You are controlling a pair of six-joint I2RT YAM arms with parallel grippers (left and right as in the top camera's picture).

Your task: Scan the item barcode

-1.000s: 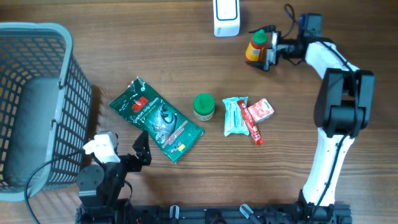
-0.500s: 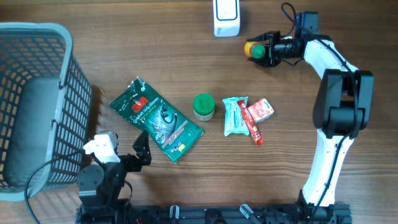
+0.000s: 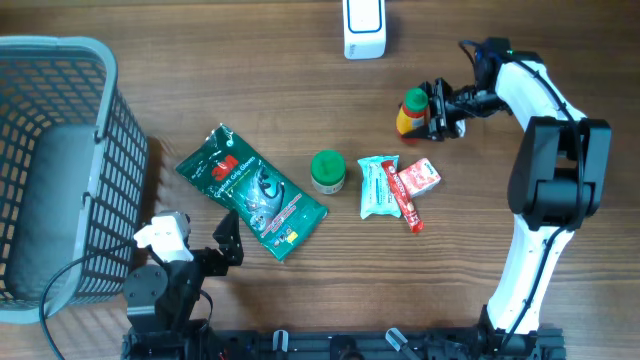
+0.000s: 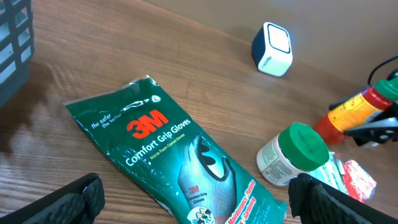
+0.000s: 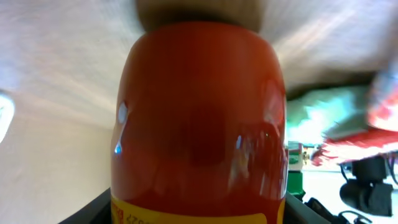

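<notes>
Sauce bottle (image 3: 411, 112) gripped, far right of worktop (image 3: 250, 90).
Right fingers (image 3: 437, 98) clamp the bottle; left fingers (image 4: 68, 202) stand wide apart, holding nothing.

A grey mesh basket (image 3: 115, 200) stands at the left of the desk (image 3: 200, 90). Mid-desk lie a green 3M glove packet (image 3: 252, 192), a green-lidded jar (image 3: 327, 171), and a teal sachet (image 3: 377, 187) touching a red packet (image 3: 415, 182).

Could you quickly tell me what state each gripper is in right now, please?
Left gripper: open wide, holding nothing.
Right gripper: closed on the orange bottle.
</notes>
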